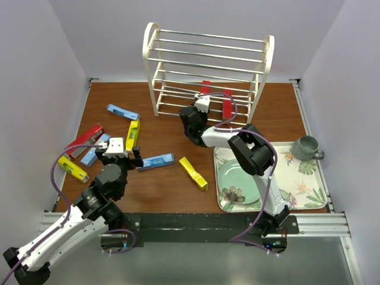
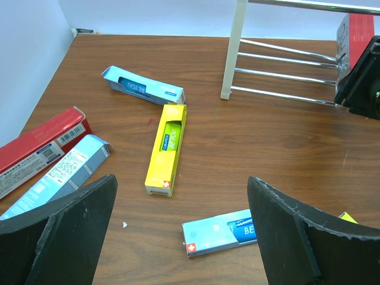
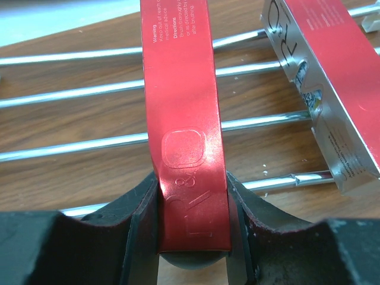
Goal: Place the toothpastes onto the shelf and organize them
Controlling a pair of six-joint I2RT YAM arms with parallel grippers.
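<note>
My right gripper [image 1: 202, 107] is shut on a red toothpaste box [image 3: 181, 89], holding it on the lowest wire rungs of the white shelf [image 1: 151, 65]. A second red box [image 3: 323, 77] lies on the rungs to its right. My left gripper [image 2: 184, 237] is open and empty above a light blue box [image 2: 217, 233] on the table. A yellow box [image 2: 166, 148], another light blue box [image 2: 142, 86], a red box [image 2: 35, 151] and a third light blue box [image 2: 59, 172] lie beyond. Two more yellow boxes lie at the left [image 1: 73, 168] and the middle [image 1: 193, 173].
A floral tray [image 1: 309, 184] at the right front holds a green plate [image 1: 237, 181] and a grey mug [image 1: 306, 147]. White walls close in the table on three sides. The shelf's upper tiers hold nothing.
</note>
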